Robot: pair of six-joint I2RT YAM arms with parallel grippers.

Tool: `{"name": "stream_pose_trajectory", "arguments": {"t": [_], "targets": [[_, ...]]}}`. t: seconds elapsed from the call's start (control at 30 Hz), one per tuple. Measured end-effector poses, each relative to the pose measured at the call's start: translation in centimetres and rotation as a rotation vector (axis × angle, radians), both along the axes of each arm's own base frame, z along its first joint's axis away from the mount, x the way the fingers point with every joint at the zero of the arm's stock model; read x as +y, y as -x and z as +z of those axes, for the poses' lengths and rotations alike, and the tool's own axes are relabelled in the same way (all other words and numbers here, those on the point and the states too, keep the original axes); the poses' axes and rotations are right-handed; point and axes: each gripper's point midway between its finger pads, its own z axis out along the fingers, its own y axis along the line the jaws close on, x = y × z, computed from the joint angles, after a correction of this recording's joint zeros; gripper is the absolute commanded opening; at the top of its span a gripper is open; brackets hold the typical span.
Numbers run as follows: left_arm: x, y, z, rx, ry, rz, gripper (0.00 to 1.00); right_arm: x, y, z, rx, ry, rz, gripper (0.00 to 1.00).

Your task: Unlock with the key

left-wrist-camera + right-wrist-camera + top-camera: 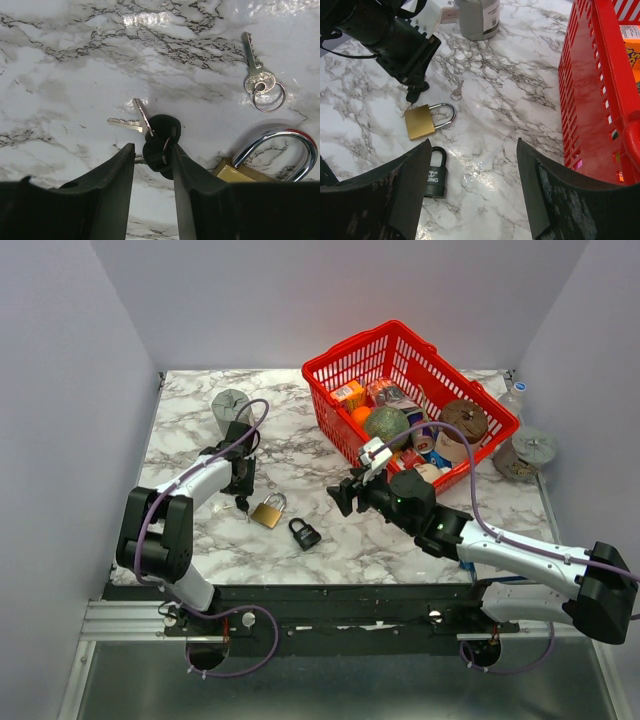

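Note:
The key [159,145] has a black plastic head and a silver blade; it lies on the marble table [65,75] on a ring with a second black-headed key. My left gripper [153,150] is open and low over it. The black heads sit between the fingertips and touch the right one [182,165]. In the top view the left gripper [240,483] stands just left of the brass padlock [268,512]. The black padlock [304,533] lies nearer the front. My right gripper [343,495] is open and empty, held above the table right of both padlocks.
A plain silver key on a ring [257,75] lies beyond the brass padlock [270,160]. A red basket [330,375] full of groceries stands at the back right. A grey container [231,405] stands at the back left. A bottle and a can [527,452] stand at the right edge.

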Motion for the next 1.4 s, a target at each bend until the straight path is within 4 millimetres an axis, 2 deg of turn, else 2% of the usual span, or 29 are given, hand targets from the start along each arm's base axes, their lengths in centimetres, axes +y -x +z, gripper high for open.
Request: {"name": "stream_pose_trajectory", "arguments": {"t": [0.27, 0.37, 0.5, 0.67, 0.93, 1.03, 1.23, 1.33, 1.4], "targets": [[-0.1, -0.1, -0.9, 0.036, -0.002, -0.002, 0.38, 0.0, 0.0, 0.0, 0.000, 0.001, -0.002, 0.77], [-0.1, 0.0, -0.9, 0.037, -0.002, -0.001, 0.33, -0.1, -0.1, 0.0, -0.001, 0.002, -0.006, 0.77], [-0.1, 0.2, -1.0, 0.047, -0.002, 0.000, 0.24, -0.1, -0.1, -0.1, -0.001, 0.005, -0.008, 0.77], [-0.2, 0.4, -1.0, 0.057, 0.006, 0.001, 0.00, -0.1, -0.3, -0.4, -0.001, 0.016, -0.012, 0.77], [-0.3, 0.4, -0.7, 0.046, 0.016, 0.008, 0.00, -0.2, -0.5, -0.6, -0.002, 0.025, -0.023, 0.77], [-0.3, 0.5, 0.5, 0.001, 0.025, 0.015, 0.00, -0.1, -0.6, -1.0, 0.001, 0.036, -0.025, 0.77], [-0.7, -0.1, 7.5, -0.282, 0.107, 0.007, 0.00, -0.1, -0.8, -1.9, 0.011, 0.056, -0.036, 0.77], [-1.5, -0.6, 10.4, -0.393, 0.169, -0.021, 0.00, -0.2, -0.8, -1.8, 0.008, 0.041, -0.040, 0.78], [-2.4, -0.7, 11.5, -0.431, 0.214, -0.052, 0.00, -0.2, -0.7, -1.8, 0.008, 0.034, -0.034, 0.78]]}}
